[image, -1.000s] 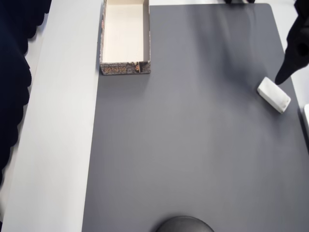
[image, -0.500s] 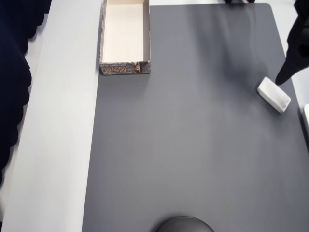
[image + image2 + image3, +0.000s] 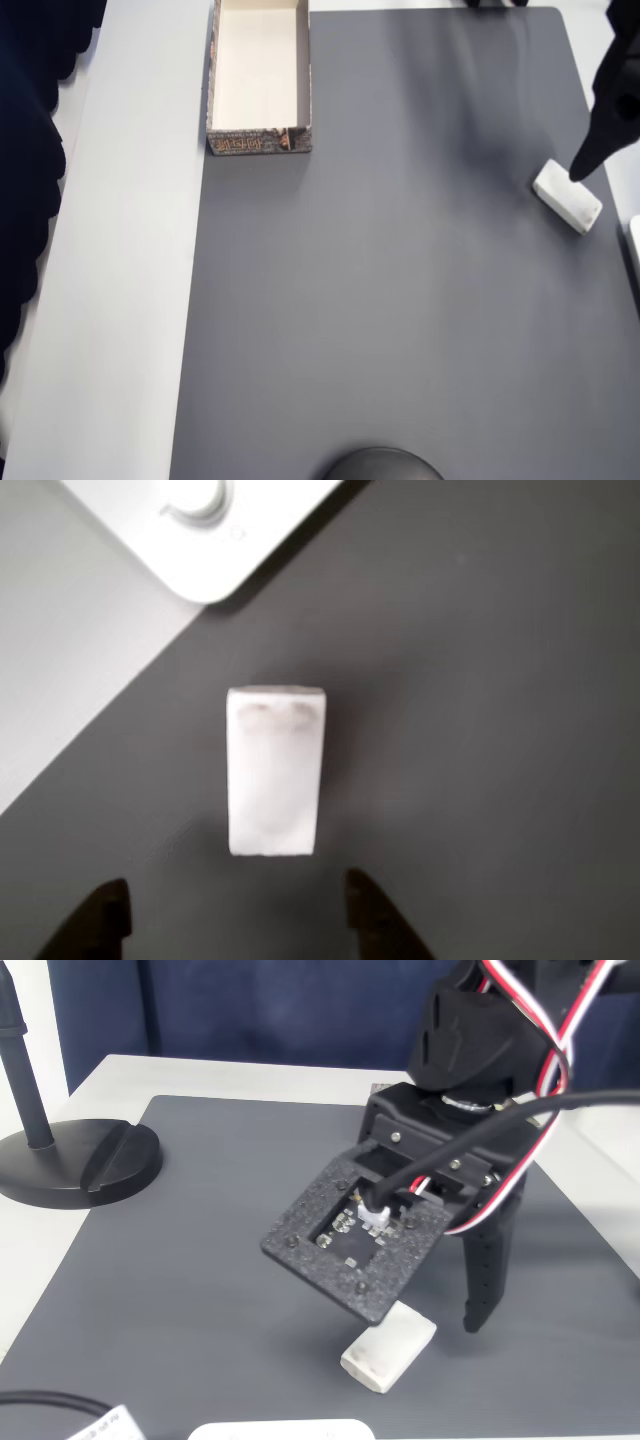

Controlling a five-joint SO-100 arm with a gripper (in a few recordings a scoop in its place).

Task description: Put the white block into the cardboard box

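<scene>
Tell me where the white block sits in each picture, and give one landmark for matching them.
Overhead view: white block at the right edge of the dark mat, far from the box.
Wrist view: block in the middle, just ahead of the open gripper.
Fixed view: block low, right of centre, under the arm.
Shared landmark: the dark mat.

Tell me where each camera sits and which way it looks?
Overhead view: high above, looking straight down at the grey mat, the cardboard box and the white block; a dark arm tip pokes in at the right.
Wrist view: on the arm, looking down at the block; the open gripper shows at the bottom.
Fixed view: low at the table's edge, facing the arm; the gripper hangs over the block.
All three share the block.
</scene>
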